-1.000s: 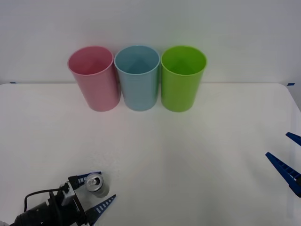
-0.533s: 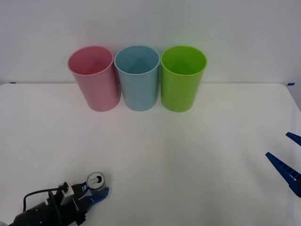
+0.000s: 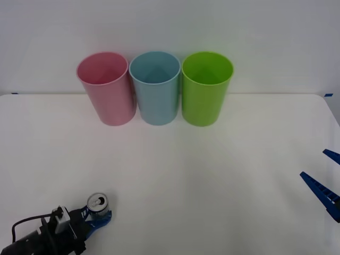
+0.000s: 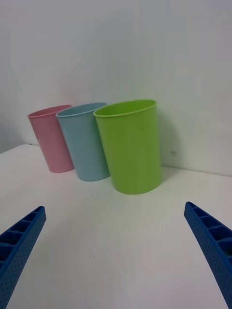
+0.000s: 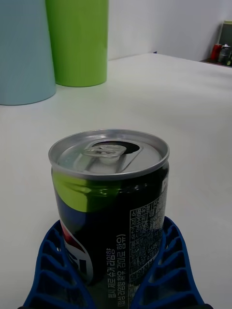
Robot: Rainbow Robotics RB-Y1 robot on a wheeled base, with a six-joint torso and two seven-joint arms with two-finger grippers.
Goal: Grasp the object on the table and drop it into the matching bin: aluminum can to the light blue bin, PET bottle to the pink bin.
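The aluminum can [image 3: 97, 203], with a silver pull-tab top and dark printed sides, stands upright at the near left of the white table [image 3: 212, 170]. My left gripper [image 3: 98, 211] is shut on it, and in the left wrist view the blue fingers [image 5: 50, 270] wrap round the lower body of the can [image 5: 113, 207]. I cannot tell whether the can is off the table. The light blue bin [image 3: 155, 87] stands at the back between the pink bin [image 3: 106, 87] and a green one. My right gripper [image 3: 313, 163] waits open at the right edge.
A lime green bin [image 3: 206, 87] stands right of the light blue one, against the white wall. The right wrist view shows the three bins in a row ahead, with the green bin [image 4: 131, 145] nearest. A wide stretch of bare tabletop lies between the can and the bins.
The left fingers, open around the can a second ago, have shut on it. Gripper and can have then shifted to the left. The right arm has not moved.
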